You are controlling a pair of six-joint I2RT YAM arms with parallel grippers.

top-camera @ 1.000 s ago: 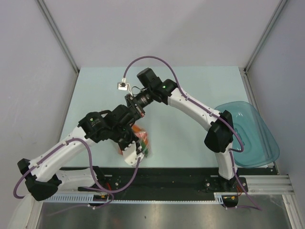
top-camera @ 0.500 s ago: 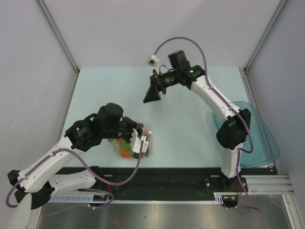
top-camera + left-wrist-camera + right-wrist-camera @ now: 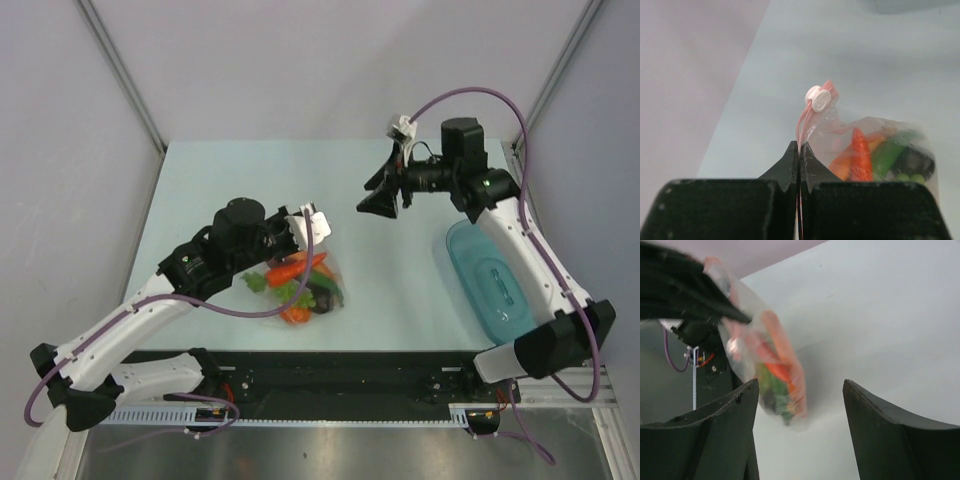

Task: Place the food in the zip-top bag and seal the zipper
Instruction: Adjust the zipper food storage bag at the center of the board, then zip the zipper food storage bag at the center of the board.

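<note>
Left of desk centre: bag, packed with food, held by left pincer, clamped tight on the zipper below its white slider. Carrot visible inside. Right pincer spread wide, just right of centre, well apart from bag. Teal bowl near right.

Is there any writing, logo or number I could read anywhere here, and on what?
No readable text in any view.
The white slider on the zipper may bear a raised mark, too blurred to read.
The white tag on the purple cable is too small to read.
The teal bowl shows none.
</note>
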